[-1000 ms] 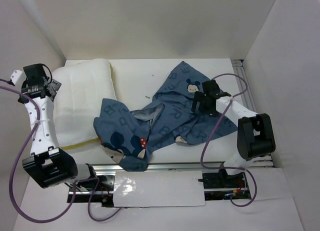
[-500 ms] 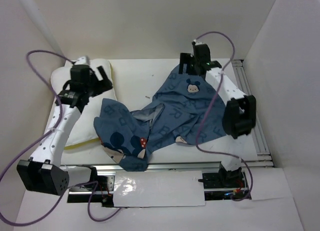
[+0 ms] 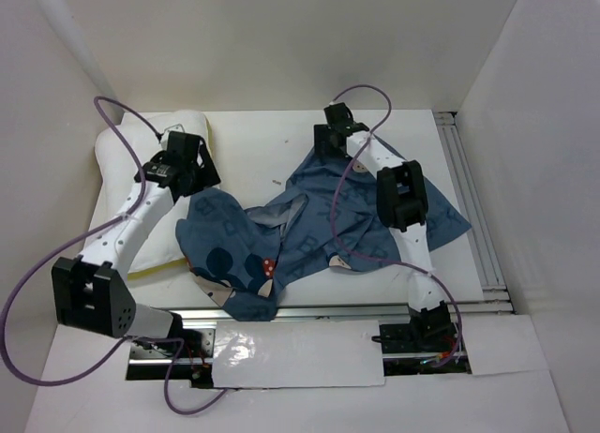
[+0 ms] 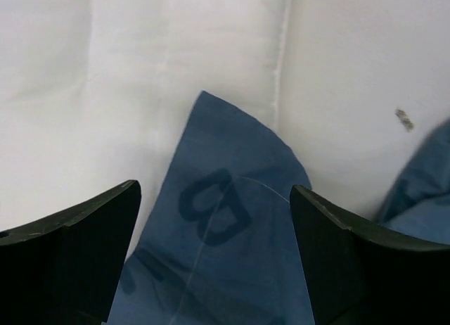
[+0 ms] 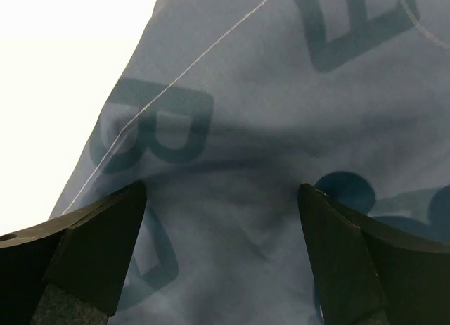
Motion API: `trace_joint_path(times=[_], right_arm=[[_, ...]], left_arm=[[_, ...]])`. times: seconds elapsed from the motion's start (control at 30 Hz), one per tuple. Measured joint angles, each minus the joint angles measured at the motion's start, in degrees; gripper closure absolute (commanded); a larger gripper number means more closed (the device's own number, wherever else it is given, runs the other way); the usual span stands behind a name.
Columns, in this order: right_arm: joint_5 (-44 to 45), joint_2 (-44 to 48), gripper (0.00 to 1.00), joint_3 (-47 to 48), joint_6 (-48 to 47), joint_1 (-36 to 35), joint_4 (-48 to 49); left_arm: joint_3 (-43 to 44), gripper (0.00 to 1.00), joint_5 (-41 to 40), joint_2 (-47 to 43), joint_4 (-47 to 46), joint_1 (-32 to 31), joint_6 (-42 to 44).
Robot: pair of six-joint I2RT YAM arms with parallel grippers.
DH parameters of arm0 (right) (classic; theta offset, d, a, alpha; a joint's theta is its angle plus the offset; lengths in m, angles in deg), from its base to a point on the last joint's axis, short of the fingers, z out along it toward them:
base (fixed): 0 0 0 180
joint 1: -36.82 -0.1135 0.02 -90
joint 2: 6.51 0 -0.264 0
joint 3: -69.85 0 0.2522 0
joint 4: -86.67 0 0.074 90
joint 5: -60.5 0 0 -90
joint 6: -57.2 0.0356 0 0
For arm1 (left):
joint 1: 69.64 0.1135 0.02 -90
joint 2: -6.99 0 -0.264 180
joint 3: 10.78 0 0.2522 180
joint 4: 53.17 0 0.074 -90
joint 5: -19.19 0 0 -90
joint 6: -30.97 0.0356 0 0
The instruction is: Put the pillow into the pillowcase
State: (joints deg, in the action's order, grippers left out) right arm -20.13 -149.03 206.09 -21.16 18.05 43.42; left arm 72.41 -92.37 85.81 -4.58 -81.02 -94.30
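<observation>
The white pillow [image 3: 122, 185] lies at the left of the table, its yellow strip [image 3: 155, 268] along the near edge. The blue pillowcase [image 3: 234, 236] is crumpled flat in the middle, printed with letters and mouse faces. My left gripper [image 3: 194, 173] hovers open over the case's left corner beside the pillow's right edge. In the left wrist view that corner [image 4: 232, 170] lies between the fingers [image 4: 214, 191], partly over the pillow [image 4: 140, 72]. My right gripper [image 3: 331, 142] is open above the case's far corner. In the right wrist view, blue cloth [image 5: 246, 128] fills the gap between its fingers [image 5: 221, 191].
White walls close in the table on the left, back and right. Metal rails run along the near edge [image 3: 328, 311] and the right side [image 3: 469, 199]. A small dark speck [image 3: 276, 182] lies on the table by the case. Purple cables loop over both arms.
Both arms have swung inward. The left one went from the far left edge across the pillow to the case's left corner. The right one went from the case's right part to its far corner.
</observation>
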Motion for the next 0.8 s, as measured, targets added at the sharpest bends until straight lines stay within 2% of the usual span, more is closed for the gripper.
trace_joint_path(times=[0.17,0.23,0.33,0.37,0.4,0.43,0.47,0.5,0.53,0.57,0.67,0.8], right_arm=[[3.37,0.0,0.13,-1.2,1.92,-0.52,1.14],[4.07,0.0,0.14,-1.44,2.97,-0.31,1.46],[4.94,0.33,0.23,-2.58,4.22,0.37,2.78],[5.01,0.7,0.27,-3.28,4.52,0.66,3.32],[5.07,1.05,0.33,-4.09,4.87,0.96,3.93],[5.14,1.38,0.48,-4.79,5.11,1.31,4.55],[5.27,1.62,0.54,-5.27,5.18,1.64,4.98],[5.51,1.77,0.61,-5.75,5.44,1.97,5.35],[5.9,1.9,0.66,-6.03,5.62,2.27,5.57],[6.23,2.05,0.77,-6.4,5.81,2.56,5.92],[7.58,2.25,1.0,-6.82,6.54,3.08,6.14],[10.64,3.98,1.0,-10.05,8.83,3.39,7.5]], left_arm=[[0.26,0.0,-0.92,7.34,0.07,3.21,-1.22],[0.35,0.07,-0.9,10.38,-0.33,3.5,-1.29],[0.35,0.25,-0.39,14.43,-0.74,3.48,-1.66],[0.35,0.43,-0.15,15.26,-1.11,3.48,-1.75],[0.35,0.54,0.2,15.74,-1.62,3.48,-2.25],[0.35,0.65,0.48,15.82,-2.14,3.45,-2.51],[0.48,0.78,0.66,15.82,-2.4,3.41,-2.45],[0.85,0.87,0.74,15.82,-2.43,3.37,-2.64],[1.36,0.9,0.76,15.82,-2.36,3.34,-2.6],[1.97,0.92,0.76,15.82,-2.03,3.34,-2.43],[4.0,1.0,0.63,15.82,-1.22,3.34,-2.25],[7.91,1.0,-0.39,15.8,-0.72,3.26,-1.53]])
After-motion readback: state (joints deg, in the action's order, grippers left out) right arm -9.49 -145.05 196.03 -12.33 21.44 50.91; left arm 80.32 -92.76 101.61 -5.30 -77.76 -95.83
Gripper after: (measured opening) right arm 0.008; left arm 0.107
